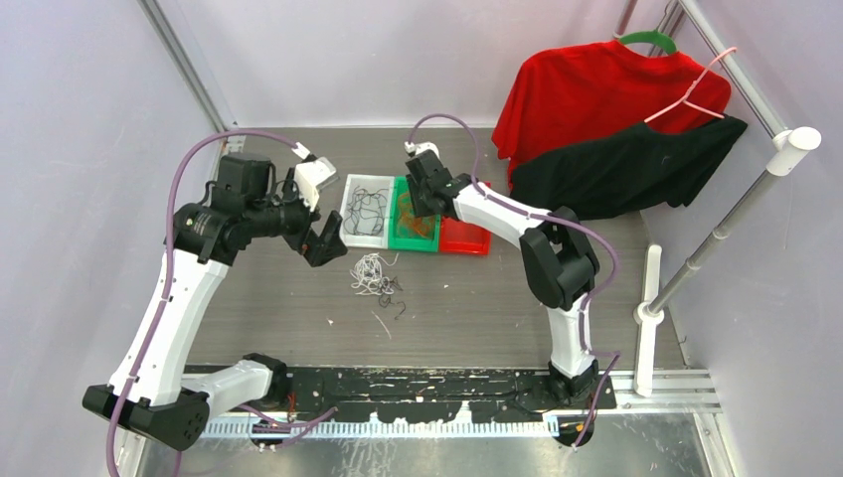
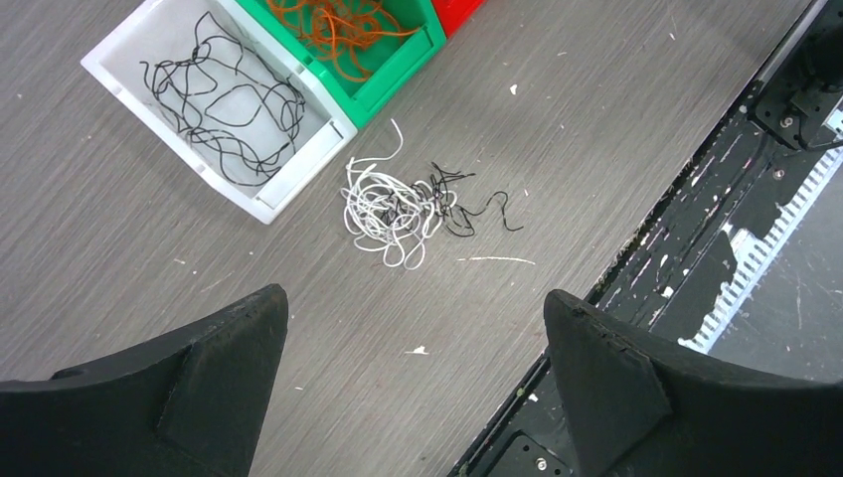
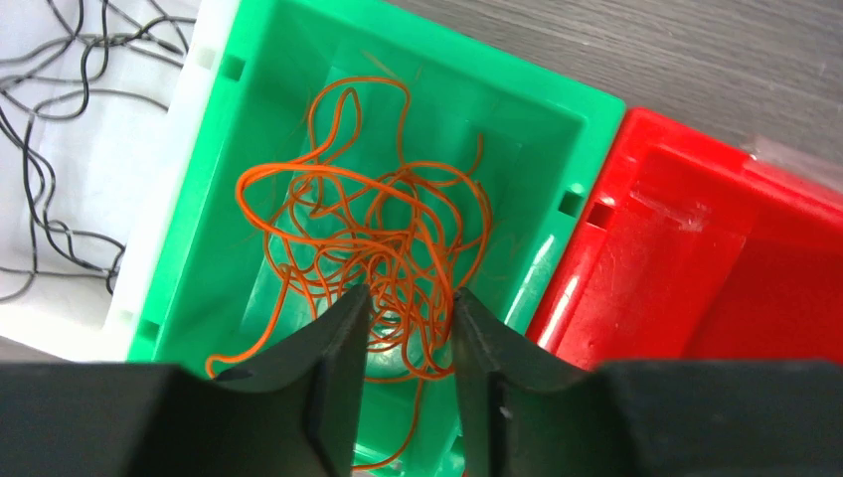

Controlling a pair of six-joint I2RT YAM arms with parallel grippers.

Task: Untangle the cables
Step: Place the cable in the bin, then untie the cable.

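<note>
Overall: three bins stand in a touching row at the far middle of the worktop (image 1: 467, 308), with the white bin (image 1: 347, 214) on the left, the green bin (image 1: 413, 245) in the middle and the red bin (image 1: 465, 238) on the right.
Left tool: the left tool (image 2: 415, 298) has its jaws spread wide with nothing between them. It hovers above the bare worktop, near the front left corner of the white bin, and its camera looks down on the loose tangle.
Right tool: the right tool (image 3: 411, 293) has its jaws parted by only a narrow gap. It hangs over the green bin with its tips down among the orange cables (image 3: 378, 238). A few orange strands show in the gap, but I cannot tell whether any of them is pinched.
Orange cables: one loose, looping heap inside the green bin.
Black cables: the black cables (image 2: 224, 104) lie spread in open loops across the floor of the white bin.
Loose tangle: the white cables (image 2: 383, 214) are bunched in a knot on the worktop, just in front of the white bin's near corner and not touching it.
Mixed in: short black cords (image 2: 467, 204) are caught in one side of that knot and trail out from it across the worktop.
Stray piece: a short white strand (image 2: 497, 260) lies by itself, near the tangle.
Far right: a red shirt (image 1: 587, 89) and a black garment (image 1: 626, 169) hang on hangers beside the worktop.
</note>
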